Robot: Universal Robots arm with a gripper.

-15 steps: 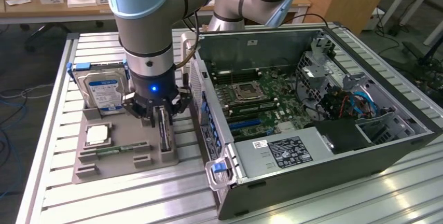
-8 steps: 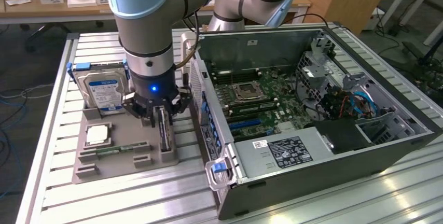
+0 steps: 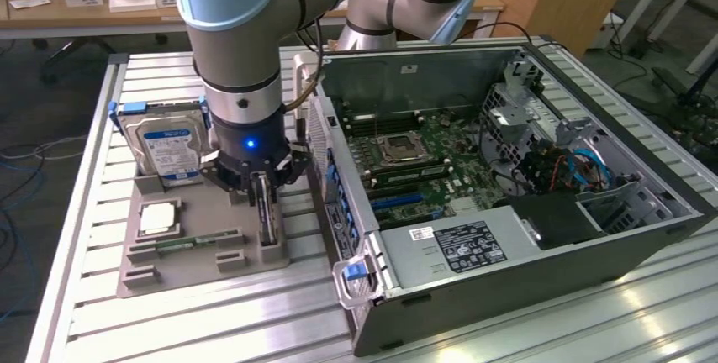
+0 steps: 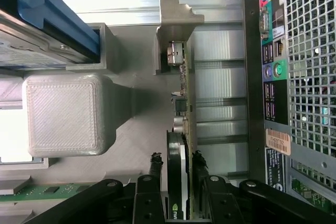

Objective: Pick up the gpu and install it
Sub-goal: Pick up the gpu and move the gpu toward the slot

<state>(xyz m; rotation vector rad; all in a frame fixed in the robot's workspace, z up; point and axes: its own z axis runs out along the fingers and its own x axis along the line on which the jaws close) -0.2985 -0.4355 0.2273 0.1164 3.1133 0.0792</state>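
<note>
No wording could be read. The hard drive (image 3: 166,149) bore a blue-and-white label (image 3: 168,146). The computer case (image 3: 539,287) bore a white sticker (image 3: 462,245) and an orange tag (image 4: 277,141), all in print too small to make out.

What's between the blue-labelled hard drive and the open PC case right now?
The thin dark gpu card, standing on edge in the grey printed tray, with the black claw straddling it; the exterior view shows it.
</note>
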